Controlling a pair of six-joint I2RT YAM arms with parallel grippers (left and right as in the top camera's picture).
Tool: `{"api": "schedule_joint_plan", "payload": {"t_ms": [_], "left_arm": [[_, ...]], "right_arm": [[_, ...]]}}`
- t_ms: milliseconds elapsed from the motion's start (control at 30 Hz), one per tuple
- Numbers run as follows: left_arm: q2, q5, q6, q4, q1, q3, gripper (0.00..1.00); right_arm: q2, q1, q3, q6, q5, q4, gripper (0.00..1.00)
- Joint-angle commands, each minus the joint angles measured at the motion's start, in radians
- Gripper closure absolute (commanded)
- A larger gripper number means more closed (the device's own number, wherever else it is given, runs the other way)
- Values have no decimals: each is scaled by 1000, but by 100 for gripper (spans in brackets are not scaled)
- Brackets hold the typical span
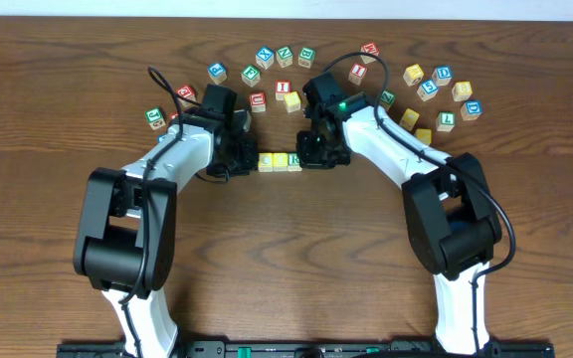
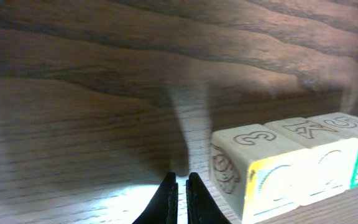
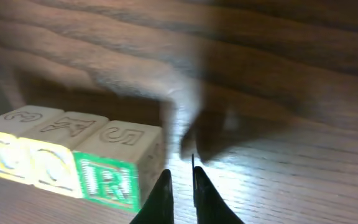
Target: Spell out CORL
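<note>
Tools first: left tool [image 2: 180, 182] is clenched with nothing in it, tips low over the table [image 1: 286, 268] just beside the left end of the row. Right tool [image 3: 180, 175] is clenched and empty too, sitting right by the other end. My guess is that closed fingers make a handy blunt pusher, so the two are bracketing the row to nudge it straight and tight rather than grab anything.

Between them sit the C cube [image 2: 272, 186], O cube [image 2: 328, 174] and R cube [image 3: 107, 180], side by side and touching, mid-table. So CORL looks about three quarters done, I'd say. L cube isn't in line yet. It's presumably somewhere among the loose cubes [image 1: 444, 73] fanned out along the far side, but I can't pick it out from overhead.
</note>
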Motion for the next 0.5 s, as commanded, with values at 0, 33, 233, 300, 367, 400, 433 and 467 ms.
{"api": "schedule_joint_plan", "payload": {"t_ms": [0,33,233,300,367,400,433,467], "left_arm": [[-43,-14,63,-26,23,43,93],[-56,-15,69,-34,29,48,93],[-209,-121,78,-115,83,80,92],[-269,-163,80,-139,97,80,92],[-368,-240,80,-184,114,80,92],[-398,-264,80,-198,117,80,92],[-422,-282,80,-209,120,80,92],[-444,-299,79,-219,122,80,92]], "right_arm": [[-66,-38,-3,-18,35,-15,90],[-78,-44,-3,-27,45,-18,89],[-202,-103,-3,-73,113,-52,70],[-241,-128,-3,-79,112,-58,66],[-297,-177,-3,-80,112,-64,59],[-309,-191,-3,-81,112,-67,53],[-320,-207,-3,-83,112,-68,46],[-327,-219,-3,-83,112,-69,41]]}}
